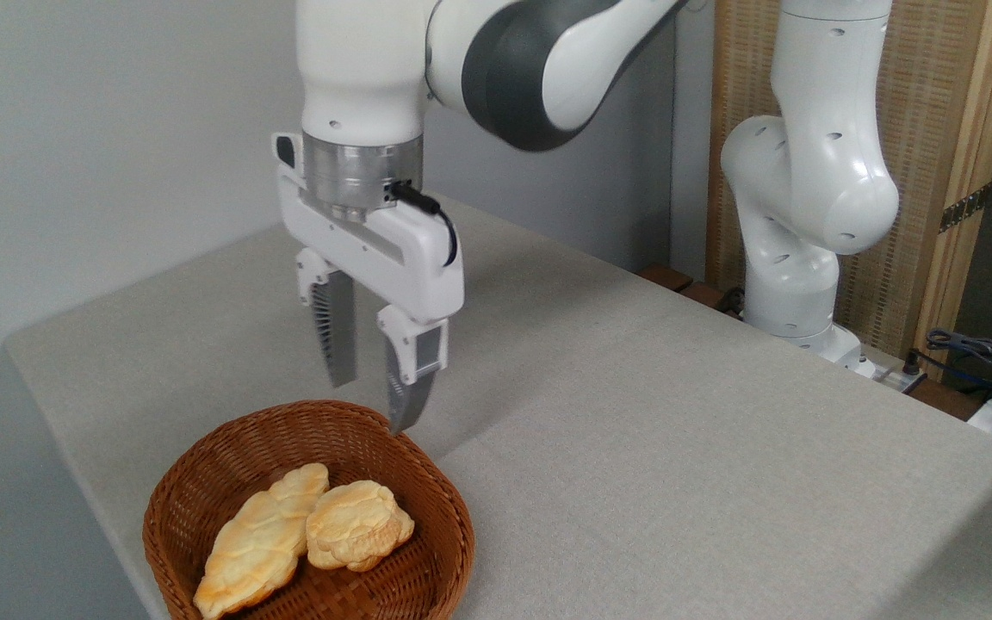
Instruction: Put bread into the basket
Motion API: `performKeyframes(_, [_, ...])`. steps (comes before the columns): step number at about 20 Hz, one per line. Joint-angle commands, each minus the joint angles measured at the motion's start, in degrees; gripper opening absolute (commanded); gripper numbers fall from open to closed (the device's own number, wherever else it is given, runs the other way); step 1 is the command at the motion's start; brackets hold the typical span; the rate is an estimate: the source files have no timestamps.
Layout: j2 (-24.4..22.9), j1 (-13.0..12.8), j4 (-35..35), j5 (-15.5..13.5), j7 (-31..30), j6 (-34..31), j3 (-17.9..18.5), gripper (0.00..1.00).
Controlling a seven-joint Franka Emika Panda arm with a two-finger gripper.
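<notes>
The bread [259, 538], a long, flat, leaf-shaped golden pastry, lies inside the brown wicker basket [203, 469] at the lower left. It rests slantwise, its upper end toward the back of the basket, touching a rounder pale bun [358, 536] on its right. My gripper [373, 403] hangs above the basket's far rim, open, with nothing between its fingers. Its fingertips are clear of the bread and point down.
The basket sits near the front left corner of the grey cloth-covered table [634, 448]. The arm's white base [797, 215] stands at the back right beside a wooden screen [935, 129]. Cables [978, 353] lie off the table at far right.
</notes>
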Motion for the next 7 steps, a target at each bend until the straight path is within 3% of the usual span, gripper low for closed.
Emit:
performKeyframes(1, [-1.2,-0.4,0.6,2.8,-0.2,-5.0,0.3,1.0])
performKeyframes(7, [-1.2,-0.9,0.6,4.0,0.0,-9.5,-0.3,1.0])
